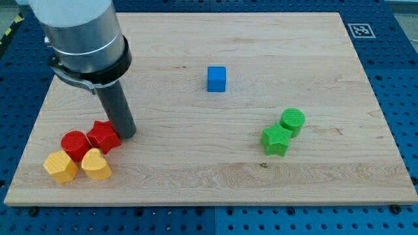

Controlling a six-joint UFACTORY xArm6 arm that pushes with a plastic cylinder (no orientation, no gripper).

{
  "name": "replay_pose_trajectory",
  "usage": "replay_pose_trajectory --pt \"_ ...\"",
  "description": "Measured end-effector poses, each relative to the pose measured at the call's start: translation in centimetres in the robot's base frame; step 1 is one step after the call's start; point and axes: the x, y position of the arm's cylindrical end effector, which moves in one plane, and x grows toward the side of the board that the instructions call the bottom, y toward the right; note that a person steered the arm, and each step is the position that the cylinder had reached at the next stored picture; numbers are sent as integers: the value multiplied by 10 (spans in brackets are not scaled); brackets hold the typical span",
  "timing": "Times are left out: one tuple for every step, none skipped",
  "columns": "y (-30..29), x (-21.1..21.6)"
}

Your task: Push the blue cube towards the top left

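The blue cube sits on the wooden board, a little above the middle of the view. My tip is at the view's left, far to the lower left of the blue cube. It stands right beside the red star, on that block's right side.
A red cylinder lies left of the red star. A yellow hexagon-like block and a yellow heart lie below them. A green cylinder and a green star touch at the view's right. A marker tag is at the top right.
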Motion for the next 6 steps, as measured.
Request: replay_pose_trajectory --pt "16 -24" --pt "68 -50" --pt "115 -48" --pt "115 -48" --pt "112 -49" --pt "107 -54"
